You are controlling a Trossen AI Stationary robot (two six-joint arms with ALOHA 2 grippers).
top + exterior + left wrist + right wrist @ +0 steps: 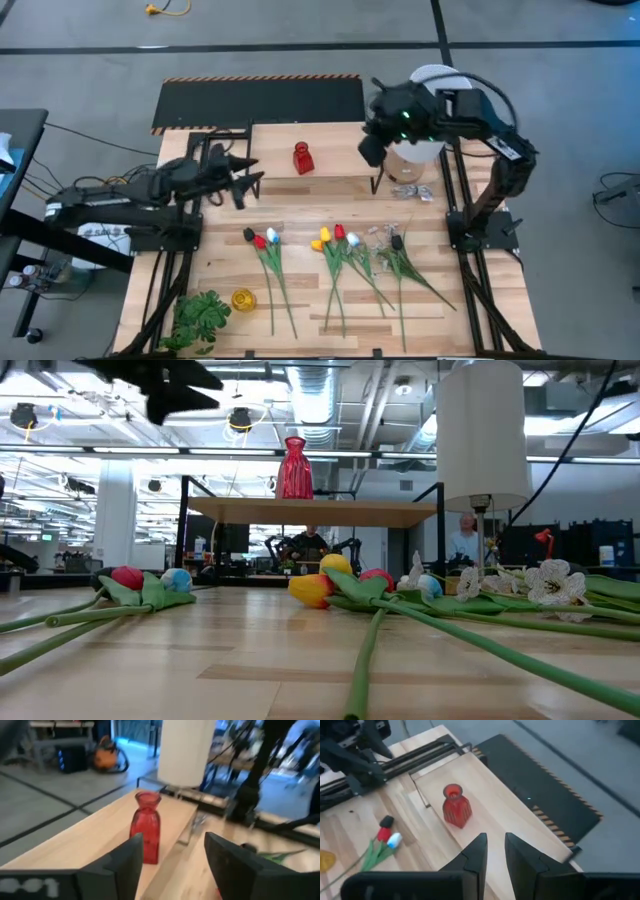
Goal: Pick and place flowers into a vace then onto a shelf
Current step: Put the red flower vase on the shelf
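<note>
On low light-wood shelf [300,180] with black metal legs, small red glass vase [303,158] stands upright, empty. My left gripper [170,855] hovers just short of vase, fingers spread, nothing between. My right gripper [494,851] hangs above shelf, fingers nearly together, empty. Long-stemmed artificial tulips [335,250] lie flat on wooden table [470,310], well apart from vase.

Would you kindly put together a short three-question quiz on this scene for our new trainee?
1. True or false: the red vase stands on the shelf.
2. Where are the flowers? A) in the vase B) lying on the table C) on the shelf
3. Fill in: the left gripper, just short of the vase, is ____.

Key: 1 true. 2 B. 3 open; nothing sits between its fingers.
</note>
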